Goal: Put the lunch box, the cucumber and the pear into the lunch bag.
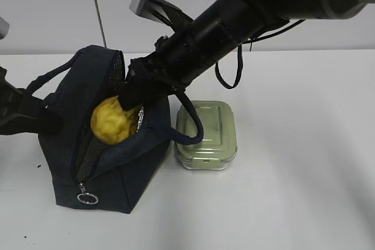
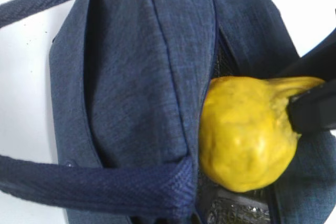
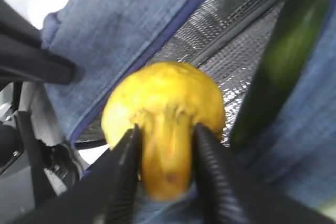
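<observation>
Right jaws (image 3: 167, 153) are opening around the neck of the pear (image 1: 111, 121), which sits in the mouth of the bag (image 1: 102, 162) — half in, above the silvery lining. The cucumber (image 3: 286, 56) is already inside, leaning against the wall. Left jaws (image 1: 50, 122) meet the bag's left side; they are shut. The lunch box (image 1: 207, 134) stands on the worktop (image 1: 293, 191), touching the bag's right side.

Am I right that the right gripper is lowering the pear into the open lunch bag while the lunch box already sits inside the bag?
Not quite: the lunch box stands on the table beside the lunch bag, not inside it, as the exterior view shows. The right gripper is opening around the pear's neck at the bag's open top.
</observation>
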{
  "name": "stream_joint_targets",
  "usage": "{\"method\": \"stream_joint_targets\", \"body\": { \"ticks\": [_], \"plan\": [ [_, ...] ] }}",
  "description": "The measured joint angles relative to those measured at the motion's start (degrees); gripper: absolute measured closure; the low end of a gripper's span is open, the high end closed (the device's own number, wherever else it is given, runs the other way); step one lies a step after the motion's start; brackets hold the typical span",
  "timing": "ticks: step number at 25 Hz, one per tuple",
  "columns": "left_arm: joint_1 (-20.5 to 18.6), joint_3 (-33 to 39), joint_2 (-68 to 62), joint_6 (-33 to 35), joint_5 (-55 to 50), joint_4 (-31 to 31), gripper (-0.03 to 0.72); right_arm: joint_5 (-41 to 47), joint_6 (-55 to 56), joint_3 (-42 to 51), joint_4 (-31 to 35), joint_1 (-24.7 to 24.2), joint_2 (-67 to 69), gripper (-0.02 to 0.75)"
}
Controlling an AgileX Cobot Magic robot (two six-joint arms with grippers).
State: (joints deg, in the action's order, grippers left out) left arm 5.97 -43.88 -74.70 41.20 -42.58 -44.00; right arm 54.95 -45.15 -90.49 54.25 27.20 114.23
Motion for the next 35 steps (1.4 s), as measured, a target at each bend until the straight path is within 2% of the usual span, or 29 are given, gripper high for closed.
{"method": "stream_joint_targets", "body": {
  "ticks": [3, 6, 9, 11, 15, 20, 23, 27, 32, 35],
  "plan": [
    [0.0, 0.0, 0.0, 0.0, 0.0, 0.0, 0.703, 2.25, 0.0, -1.55, 0.0, 0.0, 0.0, 0.277],
    [0.0, 0.0, 0.0, 0.0, -0.05, 0.0, 0.703, 4.57, 0.0, -4.24, 0.0, 0.0, 0.0, 0.218],
    [0.0, 0.0, 0.0, 0.0, -0.11, 0.01, 0.703, 5.06, 1.29, -5.84, -0.73, -1.26, -0.64, 0.205],
    [0.0, 0.0, 0.0, 0.0, -0.15, 0.06, 0.703, 5.06, 4.15, -6.08, -4.63, -2.98, -2.35, 0.21],
    [0.0, 0.0, 0.0, 0.0, -0.15, 0.06, 0.703, 5.06, 10.56, -5.95, -14.4, -9.37, -5.8, 0.243],
    [0.0, 0.0, 0.0, 0.0, -0.15, 0.06, 0.703, 4.01, 15.48, 0.02, -15.7, -18.35, -7.14, 0.251],
    [0.0, 0.0, 0.0, 0.0, -0.15, 0.06, 0.703, 1.15, 15.67, 8.47, -12.81, -21.9, -7.14, 0.251],
    [0.0, 0.0, 0.0, 0.0, -0.21, 0.06, 0.703, -2.27, 9.62, 18.06, -2.32, -23.99, -6.07, 0.25],
    [0.0, 0.0, 0.0, 0.0, -0.21, 0.06, 0.703, -1.85, 2.65, 19.85, 10.09, -24.24, 0.28, 0.229],
    [0.0, 0.0, 0.0, 0.0, -0.26, 0.06, 0.703, -1.85, 0.46, 19.85, 13.2, -24.24, 3.36, 0.225]
  ]
}}
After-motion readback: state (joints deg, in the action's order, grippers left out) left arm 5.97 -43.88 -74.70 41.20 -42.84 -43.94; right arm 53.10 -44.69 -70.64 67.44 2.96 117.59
